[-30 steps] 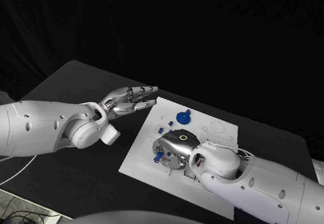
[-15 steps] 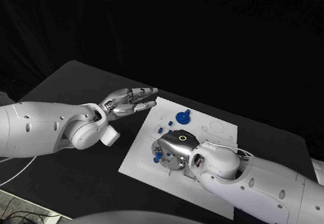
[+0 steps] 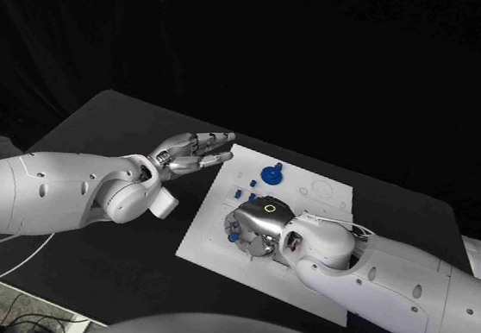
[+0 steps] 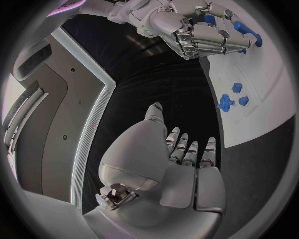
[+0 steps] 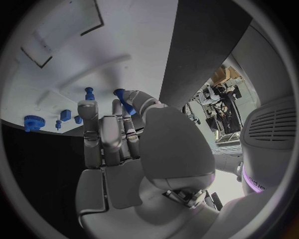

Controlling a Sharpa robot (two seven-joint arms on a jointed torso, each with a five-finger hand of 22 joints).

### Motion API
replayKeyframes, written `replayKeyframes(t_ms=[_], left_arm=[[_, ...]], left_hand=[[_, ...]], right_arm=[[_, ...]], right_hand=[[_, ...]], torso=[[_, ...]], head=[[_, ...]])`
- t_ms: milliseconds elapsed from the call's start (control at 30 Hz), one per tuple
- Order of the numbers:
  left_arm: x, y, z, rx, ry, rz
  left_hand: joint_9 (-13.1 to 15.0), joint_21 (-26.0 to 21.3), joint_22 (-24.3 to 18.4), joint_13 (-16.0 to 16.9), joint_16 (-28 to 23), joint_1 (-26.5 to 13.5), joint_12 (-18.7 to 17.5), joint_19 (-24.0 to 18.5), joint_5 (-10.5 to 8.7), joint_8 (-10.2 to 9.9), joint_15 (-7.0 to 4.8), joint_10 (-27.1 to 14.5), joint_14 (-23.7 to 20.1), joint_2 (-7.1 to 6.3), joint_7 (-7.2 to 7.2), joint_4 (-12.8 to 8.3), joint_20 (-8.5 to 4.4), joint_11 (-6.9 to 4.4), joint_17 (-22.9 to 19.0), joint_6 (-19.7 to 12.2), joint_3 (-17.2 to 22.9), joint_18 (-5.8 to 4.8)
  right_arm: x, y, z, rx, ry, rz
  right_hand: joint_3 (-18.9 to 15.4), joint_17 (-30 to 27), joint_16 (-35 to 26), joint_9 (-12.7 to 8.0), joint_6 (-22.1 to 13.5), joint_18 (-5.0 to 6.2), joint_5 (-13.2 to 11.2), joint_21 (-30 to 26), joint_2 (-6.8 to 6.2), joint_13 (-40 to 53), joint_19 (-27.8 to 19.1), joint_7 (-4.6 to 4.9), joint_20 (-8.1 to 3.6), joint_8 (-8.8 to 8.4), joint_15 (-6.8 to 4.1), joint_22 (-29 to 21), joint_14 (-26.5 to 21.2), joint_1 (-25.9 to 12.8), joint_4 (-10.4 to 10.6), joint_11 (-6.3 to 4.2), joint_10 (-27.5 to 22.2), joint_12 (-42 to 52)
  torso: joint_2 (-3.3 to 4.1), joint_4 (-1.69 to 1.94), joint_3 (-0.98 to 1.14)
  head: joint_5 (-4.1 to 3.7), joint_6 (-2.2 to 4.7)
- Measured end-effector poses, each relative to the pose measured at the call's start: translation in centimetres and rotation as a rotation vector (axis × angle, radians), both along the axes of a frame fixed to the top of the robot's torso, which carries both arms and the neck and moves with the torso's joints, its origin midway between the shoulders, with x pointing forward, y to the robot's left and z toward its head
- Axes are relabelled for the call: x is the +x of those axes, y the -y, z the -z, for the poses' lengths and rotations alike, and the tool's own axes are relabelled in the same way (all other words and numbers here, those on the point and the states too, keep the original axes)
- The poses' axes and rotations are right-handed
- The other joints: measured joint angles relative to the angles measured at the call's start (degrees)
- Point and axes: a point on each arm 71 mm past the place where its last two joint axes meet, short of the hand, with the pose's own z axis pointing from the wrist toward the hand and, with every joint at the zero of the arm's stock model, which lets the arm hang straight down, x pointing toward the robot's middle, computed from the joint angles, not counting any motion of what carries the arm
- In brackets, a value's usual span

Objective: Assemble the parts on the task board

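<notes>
While the left hand [image 3: 194, 150] hovers over the black table [image 3: 110, 122] just beside the left edge of the white rectangular task board [image 3: 208, 244], its fingers lie straight and slightly apart, holding nothing. Small blue plastic parts [image 3: 244, 193] sit on the board's back-left area, with a round blue gear-shaped part [image 3: 272, 174] farther back. Over the board's middle, the right hand [image 3: 259, 222] curls its fingers down and pinches a small blue peg [image 5: 120, 94] between thumb and fingertip.
</notes>
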Motion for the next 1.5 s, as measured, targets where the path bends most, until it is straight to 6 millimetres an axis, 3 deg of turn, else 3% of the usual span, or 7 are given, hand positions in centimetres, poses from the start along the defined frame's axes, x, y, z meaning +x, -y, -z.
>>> replayKeyframes(t_ms=[233,433,700,900,1133,1333,1500], left_arm=[[0.0,0.0,0.0,0.001,-0.004,0.002],[0.0,0.1,0.1,0.0,-0.008,0.005],[-0.1,0.1,0.2,0.0,-0.012,0.008],[-0.1,0.0,0.2,0.001,-0.013,0.007],[-0.1,0.0,0.2,0.002,-0.015,0.007],[-0.1,-0.1,0.2,0.001,-0.015,0.007],[-0.1,-0.1,0.2,0.0,-0.011,0.005]], left_hand=[[0.06,0.0,0.0,0.0,0.0,0.23,0.0,0.0,0.0,0.0,0.43,0.0,0.0,0.23,0.11,0.0,0.0,0.0,0.0,0.52,0.0,0.0],[0.12,0.0,0.0,0.0,0.0,0.23,0.0,0.0,0.0,0.1,0.63,-0.13,0.2,0.23,0.37,0.0,0.0,0.13,0.06,0.88,0.0,0.0],[0.17,0.0,0.0,0.0,0.0,0.45,0.0,0.0,0.21,0.24,0.63,-0.21,0.2,0.45,0.41,0.0,0.0,0.21,0.05,1.23,0.0,0.0],[0.17,0.0,0.29,0.0,0.0,0.45,0.0,0.2,0.21,0.24,0.63,-0.21,0.2,0.45,0.41,0.0,0.2,0.21,0.05,1.23,0.0,0.01],[0.17,0.0,0.39,0.0,0.0,0.47,0.0,0.2,0.21,0.24,0.63,-0.34,0.2,0.44,0.41,0.0,0.2,0.34,0.05,1.23,0.0,0.01],[0.16,0.0,0.54,0.0,0.0,0.68,0.01,0.21,0.21,0.24,0.63,-0.42,0.2,0.23,0.62,0.01,0.2,0.42,0.05,1.44,0.01,0.01],[0.16,0.27,0.85,0.0,0.0,-2.78,0.76,0.43,-2.29,0.24,0.63,-0.42,0.2,1.71,0.42,0.33,0.43,0.42,0.1,1.66,-0.79,0.01]], right_arm=[[0.0,0.0,0.2,-0.005,-0.003,0.007],[-0.1,0.2,0.4,-0.016,-0.009,0.014],[-0.1,0.4,0.4,-0.018,-0.009,0.022],[-0.3,0.8,0.1,0.0,-0.002,0.028],[-0.6,2.3,-1.1,0.067,0.038,0.046],[0.0,4.3,-4.7,0.166,0.115,0.056],[0.8,7.9,-7.9,0.206,0.16,0.106]], right_hand=[[0.23,-0.49,-0.45,-0.07,-0.66,0.0,-0.66,-0.57,-0.07,0.28,-0.92,-0.4,0.1,-0.98,0.28,0.0,-0.7,-0.07,-0.23,0.35,-1.54,-0.36],[0.95,-1.59,-1.25,-2.84,-6.48,0.0,-2.73,-2.57,-0.7,0.78,-2.9,-1.37,0.83,-6.18,1.25,-0.01,-2.24,-0.7,-0.95,1.72,-6.72,-1.99],[-0.52,-4.39,-2.81,-7.95,-15.3,0.88,-5.55,-8.2,-1.04,1.43,-7.6,-4.62,2.25,-12.52,2.69,-0.01,-6.04,-1.04,-2.41,3.39,-18.4,-3.91],[-2.82,-6.38,-3.92,-10.79,-19.09,1.76,-6.67,-11.82,-0.73,1.57,-10.55,-6.54,2.79,-12.6,3.12,0.04,-8.72,-0.73,-2.75,3.78,-24.09,-3.91],[-3.53,-7.12,-4.21,-12.36,-20.57,1.76,-6.66,-12.34,-0.25,1.63,-10.85,-7.03,3.06,-12.6,3.35,0.03,-9.5,-0.25,-2.59,4.03,-26.06,-3.44],[-4.89,-4.82,-1.95,-12.97,-16.99,1.76,-7.88,-8.06,0.64,1.96,-7.12,-5.93,2.9,-11.42,2.9,0.03,-6.55,-0.46,-1.48,3.47,-23.02,0.2],[-6.59,-3.75,-0.99,-13.97,-12.67,1.76,-14.25,-5.64,1.65,0.92,-4.12,-4.45,2.34,-10.14,2.32,0.02,-4.76,-2.26,1.28,2.81,-19.17,2.11]], torso=[[0.01,0.01,0.01],[0.02,0.01,0.01],[0.02,0.01,0.01],[0.02,0.01,0.01],[0.01,0.02,0.01],[0.0,0.02,0.01],[-0.09,-0.03,-0.02]], head=[[0.08,0.0],[0.03,0.0],[-0.02,0.0],[0.0,0.0],[-0.04,0.0],[-0.33,0.0],[-1.09,0.0]])
